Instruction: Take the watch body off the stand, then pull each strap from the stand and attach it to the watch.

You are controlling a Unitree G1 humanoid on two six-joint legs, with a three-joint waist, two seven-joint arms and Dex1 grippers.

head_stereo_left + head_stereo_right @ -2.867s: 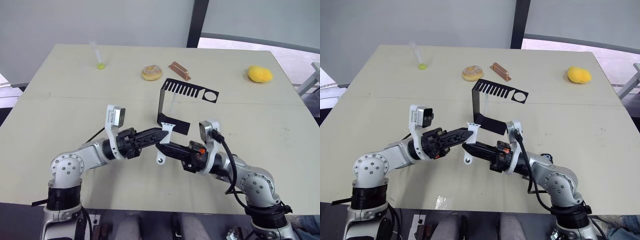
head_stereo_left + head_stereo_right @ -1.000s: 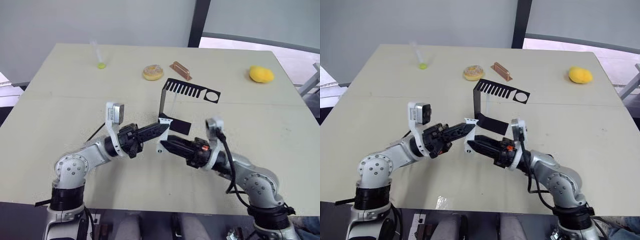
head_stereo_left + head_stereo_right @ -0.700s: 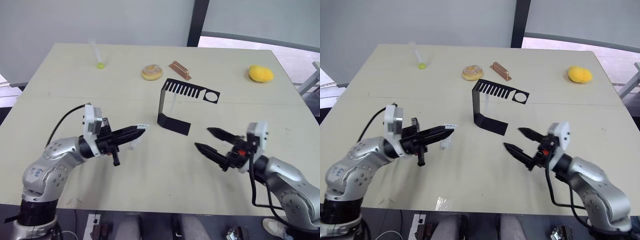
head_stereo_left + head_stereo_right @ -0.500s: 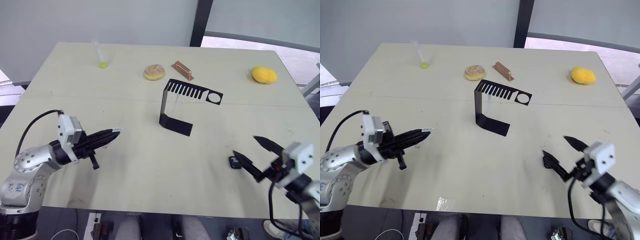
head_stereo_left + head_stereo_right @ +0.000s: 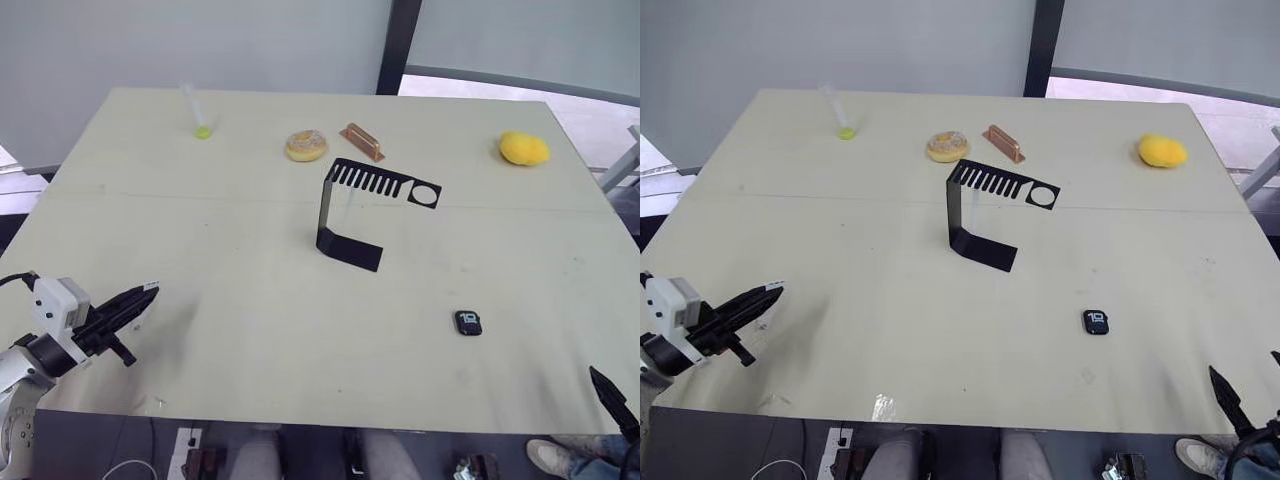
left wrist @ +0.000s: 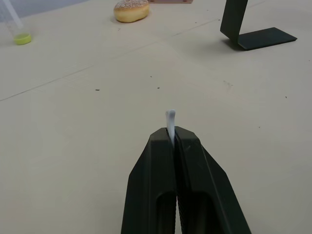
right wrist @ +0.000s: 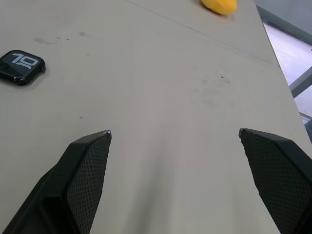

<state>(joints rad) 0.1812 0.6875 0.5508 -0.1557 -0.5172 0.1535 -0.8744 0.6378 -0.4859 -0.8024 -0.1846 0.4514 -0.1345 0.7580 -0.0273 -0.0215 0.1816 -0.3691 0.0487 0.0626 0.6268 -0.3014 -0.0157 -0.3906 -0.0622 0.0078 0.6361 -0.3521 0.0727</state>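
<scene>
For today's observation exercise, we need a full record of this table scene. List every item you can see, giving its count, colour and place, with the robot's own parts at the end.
Small black rounded-square watch body: one, black with white digits, lying flat on the table's near right.
Thin bent-metal stand: one, black, table centre.
Thin flexible straps: two, white, one pinched in the left end effector and one hanging from the stand.
Round sugared donut: one, tan, far centre.
Small block: one, copper-brown, beside the donut.
Clear tube with green end: one, far left.
Rounded lumpy object: one, yellow, far right.
Wide flat table: one, beige.
Left end effector: black, shut, near left edge.
Right end effector: black, open, near right edge.
</scene>
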